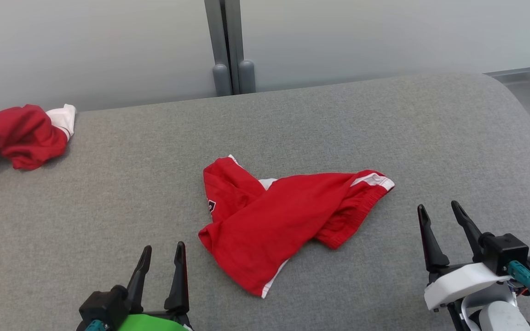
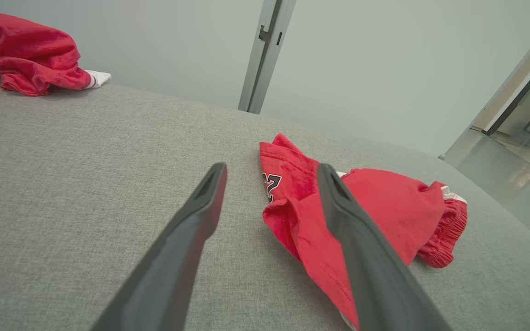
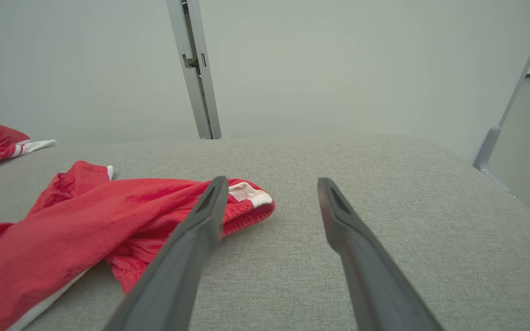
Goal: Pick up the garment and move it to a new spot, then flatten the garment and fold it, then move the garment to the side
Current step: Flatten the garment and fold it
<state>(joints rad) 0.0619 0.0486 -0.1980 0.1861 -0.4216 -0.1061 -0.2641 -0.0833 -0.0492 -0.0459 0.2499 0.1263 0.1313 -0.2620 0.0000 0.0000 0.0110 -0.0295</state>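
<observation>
The grey fabric surface (image 1: pixel 384 138) spreads wide, its far edge against a pale wall (image 1: pixel 384 37). The red garment (image 1: pixel 269 220), seemingly white-trimmed shorts, lies crumpled near the middle and folded over itself, with a dark print partly hidden in a fold. A second red garment (image 1: pixel 16 135) is bunched at the far left corner. Near the front edge, the left gripper (image 1: pixel 164 247) and right gripper (image 1: pixel 438 205) hover either side of the red garment, fingers spread wide, holding nothing.

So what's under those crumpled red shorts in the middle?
The crumpled red shorts with white trim lie on the grey fabric-covered surface, which shows all around them. Anything directly beneath is covered; a printed number is half hidden in a fold.
</observation>
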